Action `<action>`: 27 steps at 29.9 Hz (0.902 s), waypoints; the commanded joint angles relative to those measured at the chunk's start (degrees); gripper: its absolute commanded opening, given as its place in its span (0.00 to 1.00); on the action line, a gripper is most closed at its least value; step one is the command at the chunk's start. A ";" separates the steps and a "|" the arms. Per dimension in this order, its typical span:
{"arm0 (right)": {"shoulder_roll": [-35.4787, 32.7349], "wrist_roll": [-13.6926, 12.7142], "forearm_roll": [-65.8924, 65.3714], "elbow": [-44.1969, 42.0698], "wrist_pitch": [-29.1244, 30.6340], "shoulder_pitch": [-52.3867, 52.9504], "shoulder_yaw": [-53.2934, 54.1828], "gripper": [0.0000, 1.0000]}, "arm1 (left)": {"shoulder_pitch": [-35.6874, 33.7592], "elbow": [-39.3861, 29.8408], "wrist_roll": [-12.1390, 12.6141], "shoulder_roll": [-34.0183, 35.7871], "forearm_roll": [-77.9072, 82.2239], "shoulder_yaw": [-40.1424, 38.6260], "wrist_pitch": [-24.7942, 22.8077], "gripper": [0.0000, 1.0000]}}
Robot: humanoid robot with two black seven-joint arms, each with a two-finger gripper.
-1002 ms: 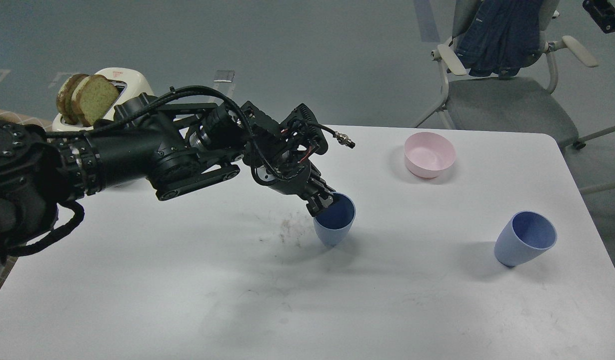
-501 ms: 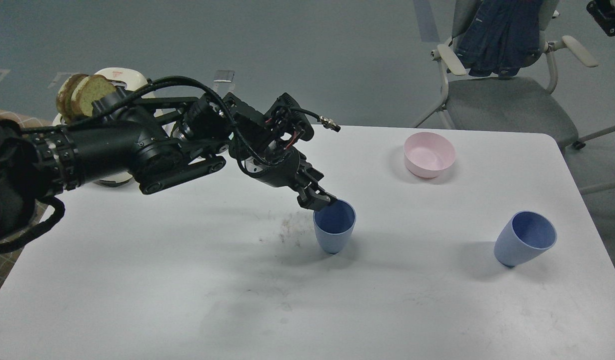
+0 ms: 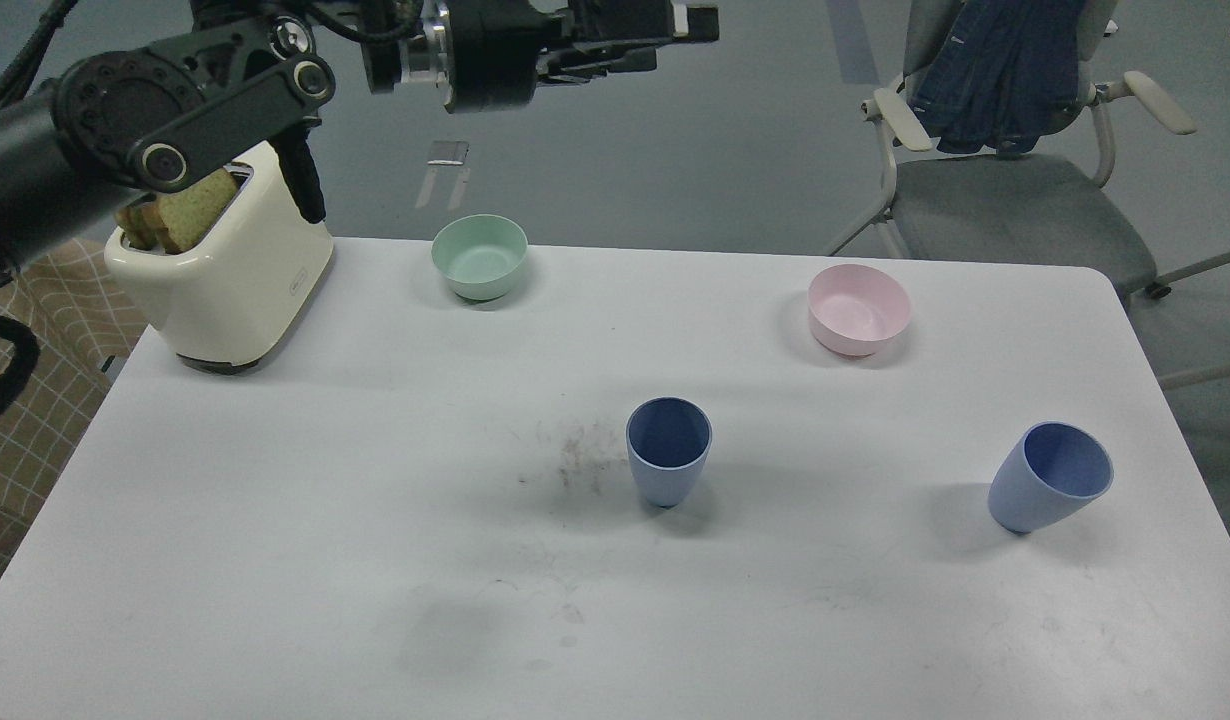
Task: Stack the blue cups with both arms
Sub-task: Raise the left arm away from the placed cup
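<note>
2 blue cups stand well apart on the table (image 3: 275,600), unstacked: 1 cup (image 3: 668,452) upright near the middle, the other cup (image 3: 1050,476) upright near the right edge. The left gripper (image 3: 690,22) hangs high beyond the far edge, holding nothing; whether its fingers are spread cannot be told. The right gripper is out of view.

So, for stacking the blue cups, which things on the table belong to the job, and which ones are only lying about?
Belongs to the job:
- middle blue cup, upright
- right blue cup, upright
- left gripper, raised high, holding nothing

Just lying about:
- green bowl
- pink bowl
- toaster with bread
- chair with a jacket
</note>
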 commanded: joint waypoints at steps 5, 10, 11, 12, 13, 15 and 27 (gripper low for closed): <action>-8.64 0.11 -14.46 6.37 -0.02 -9.09 -0.13 1.00 | 8.14 6.77 0.00 -0.78 -15.95 -4.07 2.68 0.97; -9.26 0.11 -25.78 8.04 -0.02 -15.24 -0.13 1.00 | 12.45 7.20 0.00 -0.87 -19.82 -4.34 2.77 0.97; -9.18 0.11 -27.29 8.39 -0.02 -16.21 -0.13 1.00 | 12.54 7.38 0.00 -1.04 -19.82 -4.25 2.76 0.97; -9.18 0.11 -28.69 8.83 -0.02 -17.09 -0.13 1.00 | 12.63 7.56 0.00 -1.39 -19.91 -4.25 2.76 0.97; -9.09 0.11 -31.14 9.97 -0.02 -18.93 -0.22 1.00 | 12.98 7.64 0.00 -2.44 -19.91 -4.34 2.68 0.97; -8.65 0.11 -34.57 11.38 -0.02 -22.35 -0.22 1.00 | 13.24 7.65 0.00 -3.32 -19.91 -4.34 2.68 0.97; -6.99 0.37 -39.16 13.58 -0.02 -32.22 -0.31 1.00 | 14.65 7.56 0.00 -7.46 -19.12 -4.25 2.15 0.97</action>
